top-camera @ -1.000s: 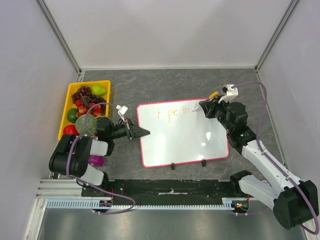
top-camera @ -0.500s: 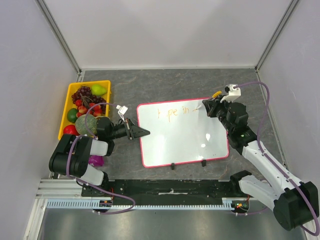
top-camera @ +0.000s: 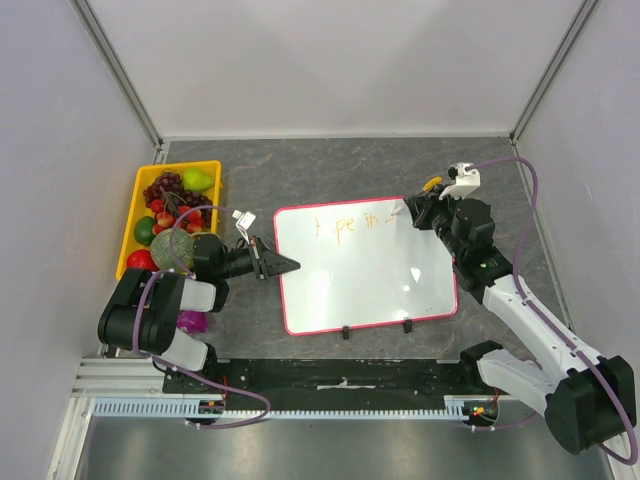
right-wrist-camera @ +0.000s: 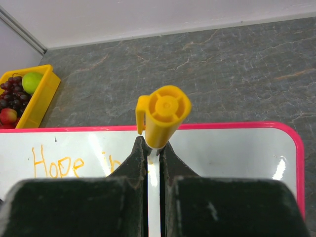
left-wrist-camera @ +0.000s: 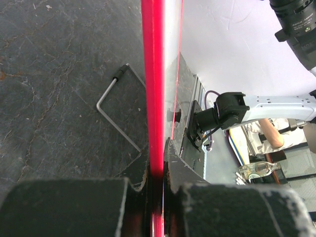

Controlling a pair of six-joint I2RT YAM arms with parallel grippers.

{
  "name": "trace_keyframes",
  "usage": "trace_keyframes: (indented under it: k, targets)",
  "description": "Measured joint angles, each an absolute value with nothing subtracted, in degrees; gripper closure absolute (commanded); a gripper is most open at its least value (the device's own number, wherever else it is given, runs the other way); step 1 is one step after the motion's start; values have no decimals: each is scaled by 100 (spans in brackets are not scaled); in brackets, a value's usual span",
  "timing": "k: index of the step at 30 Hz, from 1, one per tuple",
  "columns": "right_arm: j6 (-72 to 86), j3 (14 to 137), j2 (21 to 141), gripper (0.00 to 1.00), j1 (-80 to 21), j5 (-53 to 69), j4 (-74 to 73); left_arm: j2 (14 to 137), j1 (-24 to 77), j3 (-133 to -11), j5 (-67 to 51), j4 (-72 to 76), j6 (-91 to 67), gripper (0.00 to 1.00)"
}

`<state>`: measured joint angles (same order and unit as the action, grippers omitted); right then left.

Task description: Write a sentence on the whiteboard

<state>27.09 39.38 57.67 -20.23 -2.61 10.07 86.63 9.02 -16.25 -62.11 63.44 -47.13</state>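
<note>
The right arm's fingers [top-camera: 414,211] have drifted a little toward the far edge since a second ago, while the left arm and the board have not shifted. The right fingers are clamped on a marker [right-wrist-camera: 165,112]. Its yellow cap end tilts up and away to the far right, and its tip is down over the whiteboard [top-camera: 365,280] just past the last word. The left arm's fingers [left-wrist-camera: 139,174] are pinched together on the board's red left edge.

A yellow tray [top-camera: 128,225] of fruit sits at the far left, beyond the left arm and apart from the board. A bent wire leg [left-wrist-camera: 114,101] shows on the dark grey surface [top-camera: 330,175] just beside the clamped edge.

The whiteboard lies in the middle of the surface, between the two arms. Its long axis runs left to right, turned slightly, with two black feet [top-camera: 345,331] on the near long edge. The sentence [top-camera: 347,226], so far "Hope in", runs left to right along the far long edge.
</note>
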Motion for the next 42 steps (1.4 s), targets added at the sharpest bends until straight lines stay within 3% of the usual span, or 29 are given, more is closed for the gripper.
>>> trace_keyframes:
  k: [21,42]
  targets:
    - [2738,3664,5579,100,-2025,172,980,8663,899,-1625,-6208,6329,-4713,98]
    - [2775,3701,5417,100,-2029,-270,690,8663,902,-1625,-6211,6331,-4713,98]
